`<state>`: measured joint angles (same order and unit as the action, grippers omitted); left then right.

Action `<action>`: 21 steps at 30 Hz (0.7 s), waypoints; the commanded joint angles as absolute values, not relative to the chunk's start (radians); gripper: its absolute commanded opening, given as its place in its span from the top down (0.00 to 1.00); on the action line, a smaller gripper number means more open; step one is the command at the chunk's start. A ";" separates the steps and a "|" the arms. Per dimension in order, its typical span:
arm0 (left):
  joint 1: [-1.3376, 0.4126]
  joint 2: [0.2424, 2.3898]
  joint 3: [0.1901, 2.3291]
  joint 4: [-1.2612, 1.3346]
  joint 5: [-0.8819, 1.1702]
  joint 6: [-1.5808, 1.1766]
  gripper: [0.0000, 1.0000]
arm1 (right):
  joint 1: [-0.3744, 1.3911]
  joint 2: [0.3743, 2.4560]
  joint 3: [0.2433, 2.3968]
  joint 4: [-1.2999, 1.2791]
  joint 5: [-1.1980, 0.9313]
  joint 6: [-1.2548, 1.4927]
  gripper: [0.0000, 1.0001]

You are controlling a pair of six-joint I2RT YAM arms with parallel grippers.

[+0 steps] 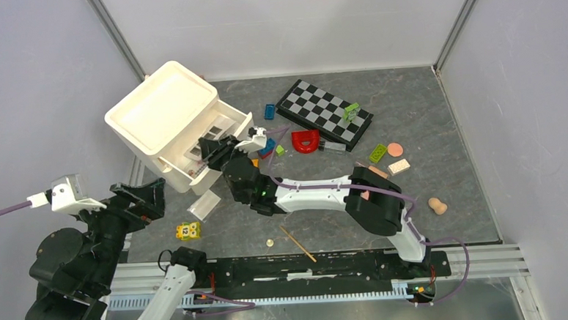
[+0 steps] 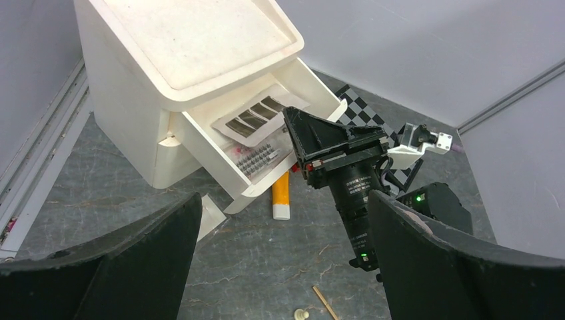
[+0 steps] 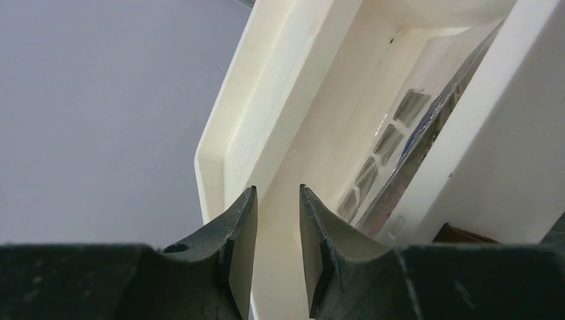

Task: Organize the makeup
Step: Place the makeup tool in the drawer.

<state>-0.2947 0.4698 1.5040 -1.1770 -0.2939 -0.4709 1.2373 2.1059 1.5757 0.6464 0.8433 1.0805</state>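
Note:
The white drawer box (image 1: 163, 115) stands at the back left with its drawer (image 2: 313, 100) pulled out. In the drawer lie a white palette with dark pans (image 2: 256, 117) and a strip of small dark pieces (image 2: 256, 160). My right gripper (image 3: 276, 190) reaches over the drawer's rim (image 3: 233, 127); its jaws stand a little apart with nothing between them. An orange tube with white cap (image 2: 282, 195) lies on the table under the drawer front. My left gripper (image 1: 151, 200) hovers wide open near the box. A round pink disc (image 1: 395, 150) and a pale sachet (image 1: 399, 167) lie at the right.
A checkerboard (image 1: 325, 114) sits at the back centre. Toy bricks lie about: green (image 1: 377, 153), blue (image 1: 270, 111), yellow (image 1: 188, 230), and a red horseshoe piece (image 1: 306, 140). A thin wooden stick (image 1: 298, 244), a clear packet (image 1: 204, 205) and a peach peg (image 1: 437, 206) lie nearer the front.

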 commanded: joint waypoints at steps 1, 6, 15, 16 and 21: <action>-0.298 0.466 1.495 -1.167 -0.294 -0.471 0.00 | 1.240 1.998 1.529 0.741 0.831 0.880 0.64; -0.298 0.464 1.465 -1.177 -0.293 -0.477 0.00 | 1.238 1.829 1.370 0.824 0.731 0.639 0.63; -0.298 0.440 1.350 -1.210 -0.305 -0.492 0.00 | 1.236 1.405 0.868 0.664 0.737 0.523 0.59; -0.298 0.435 1.331 -1.210 -0.305 -0.498 0.00 | 1.237 1.363 0.816 0.642 0.740 0.538 0.59; -0.297 0.426 1.267 -1.200 -0.289 -0.535 0.00 | 1.235 1.256 0.561 0.666 0.709 0.630 0.60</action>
